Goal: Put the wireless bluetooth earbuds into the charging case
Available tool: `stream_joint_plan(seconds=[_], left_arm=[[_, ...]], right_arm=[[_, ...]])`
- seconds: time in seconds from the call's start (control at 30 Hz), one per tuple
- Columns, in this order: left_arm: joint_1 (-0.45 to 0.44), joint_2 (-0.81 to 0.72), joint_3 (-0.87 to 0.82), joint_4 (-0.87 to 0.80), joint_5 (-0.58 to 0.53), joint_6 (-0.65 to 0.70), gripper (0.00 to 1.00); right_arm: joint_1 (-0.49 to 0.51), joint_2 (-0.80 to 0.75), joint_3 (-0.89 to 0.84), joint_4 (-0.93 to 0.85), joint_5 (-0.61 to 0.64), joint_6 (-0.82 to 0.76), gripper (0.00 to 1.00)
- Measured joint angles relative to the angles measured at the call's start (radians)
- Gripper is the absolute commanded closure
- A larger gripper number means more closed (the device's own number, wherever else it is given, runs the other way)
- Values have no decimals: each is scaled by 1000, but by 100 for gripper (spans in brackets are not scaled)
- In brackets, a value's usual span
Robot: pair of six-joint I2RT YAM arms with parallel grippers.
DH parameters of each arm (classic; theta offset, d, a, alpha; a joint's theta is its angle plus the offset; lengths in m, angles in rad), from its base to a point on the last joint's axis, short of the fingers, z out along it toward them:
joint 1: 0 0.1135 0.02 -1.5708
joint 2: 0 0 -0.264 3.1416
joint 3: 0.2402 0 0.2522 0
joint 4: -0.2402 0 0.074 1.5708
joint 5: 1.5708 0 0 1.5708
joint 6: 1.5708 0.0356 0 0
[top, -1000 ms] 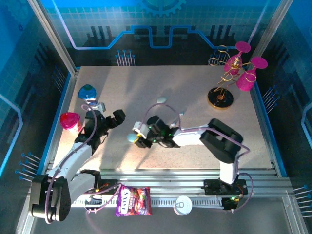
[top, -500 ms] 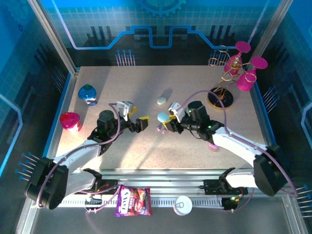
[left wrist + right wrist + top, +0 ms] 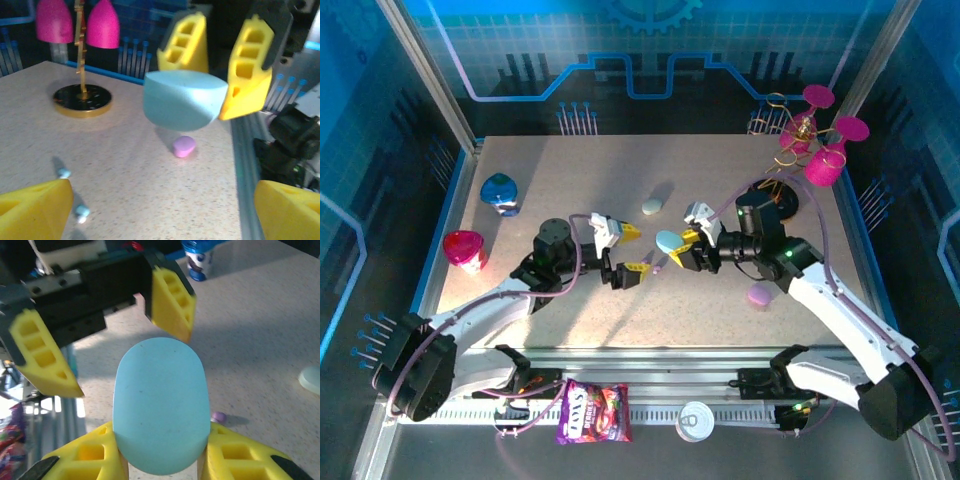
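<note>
A light blue pebble-shaped charging case hangs above the table, closed, with my right gripper shut on its lower end. My left gripper faces it from the left, open wide and holding nothing, its yellow fingers at the frame's bottom corners. The held case floats just beyond them. Two tiny light purple earbuds lie on the table below the left gripper. A small purple earbud lies under the case. A purple case and a pale green-white case rest on the table.
A gold stand with pink wine glasses rises at the back right, behind the right arm. A blue cup and a pink cup stand at the left edge. A snack packet and a white can lie on the front rail.
The right gripper has carried the blue case rightward from the table's middle. The left gripper has followed to the right and now faces the case with its jaws open.
</note>
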Motion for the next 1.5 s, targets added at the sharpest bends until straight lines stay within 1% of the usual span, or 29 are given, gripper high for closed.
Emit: stream_joint_plan(seconds=[0.1, 0.3, 0.53, 0.87, 0.97, 1.5], left_arm=[[-27, 0, 28, -15, 54, 6, 9], [-58, 2, 51, 8, 116, -21, 20], [-82, 23, 53, 59, 159, -87, 30], [-93, 42, 63, 129, 165, -140, 40], [-96, 43, 64, 137, 165, -149, 42], [-98, 67, 64, 162, 164, -175, 44]], right_arm=[[0, -2, 32, -35, -66, -8, 70], [16, -1, 69, -94, -146, -25, 70], [34, -1, 72, -111, -171, -33, 70], [35, -1, 72, -115, -170, -35, 71], [35, -1, 72, -115, -170, -37, 71], [40, 0, 72, -114, -168, -55, 72]])
